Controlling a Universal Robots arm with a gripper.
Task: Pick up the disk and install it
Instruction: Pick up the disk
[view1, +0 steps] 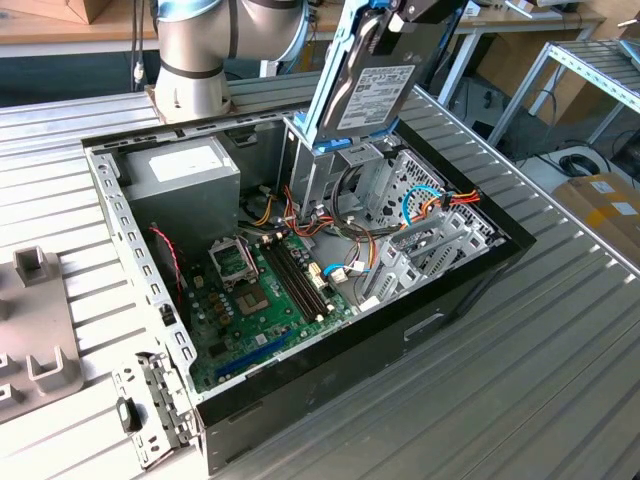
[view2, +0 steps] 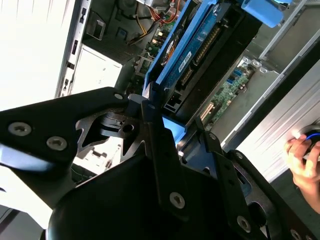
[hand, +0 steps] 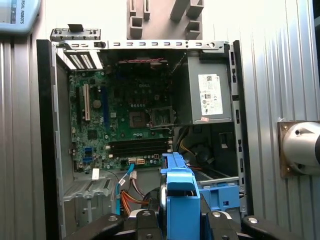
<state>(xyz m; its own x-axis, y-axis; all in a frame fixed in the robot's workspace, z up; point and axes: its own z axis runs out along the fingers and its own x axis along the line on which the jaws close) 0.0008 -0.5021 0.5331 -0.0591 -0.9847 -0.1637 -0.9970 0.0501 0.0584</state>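
Tool: we see the black two-finger gripper (view2: 183, 133) clamped on one end of the disk (view1: 368, 88) | Look: flat dark-metal drive, large white barcode label, light-blue plastic carrier frame round its edges | Place: held steeply tilted over the open black computer case (view1: 470, 268), lower end at the silver drive cage (view1: 302, 162), to the exterior view's right of the grey power-supply box (view1: 180, 185).

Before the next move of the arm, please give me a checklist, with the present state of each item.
1. Gripper shut on the disk: ok.
2. Disk over the case: ok, tilted, lower end at the bay.
3. Disk lined up with the bay: cannot tell.
4. Cables beside the bay out of the way: cannot tell.
5. Hand outside the case: ok.
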